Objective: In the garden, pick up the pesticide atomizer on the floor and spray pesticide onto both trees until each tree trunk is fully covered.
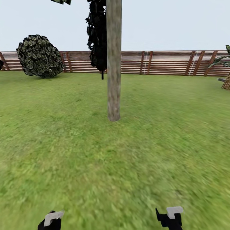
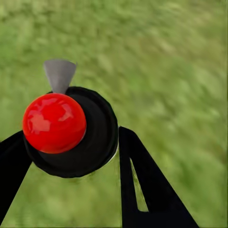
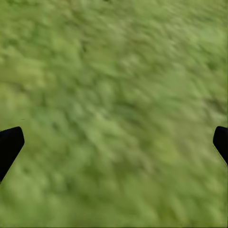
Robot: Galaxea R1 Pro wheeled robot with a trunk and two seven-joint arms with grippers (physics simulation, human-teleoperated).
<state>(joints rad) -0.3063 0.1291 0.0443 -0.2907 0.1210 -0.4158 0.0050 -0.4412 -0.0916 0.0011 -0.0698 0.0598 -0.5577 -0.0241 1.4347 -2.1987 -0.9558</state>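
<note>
One trunk (image 1: 114, 64) stands at our twelve o'clock, no pesticide visible on it; our left tool (image 2: 71, 142) clamps the atomizer (image 2: 54, 122), right tool (image 3: 114, 142) wide, spraying still ahead.

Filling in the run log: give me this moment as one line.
left gripper: shut on sprayer | right gripper: open, over grass | tree trunk: ahead, no spray visible

glossy red cap (image 2: 54, 122), rough mottled trunk (image 1: 114, 64)
</note>
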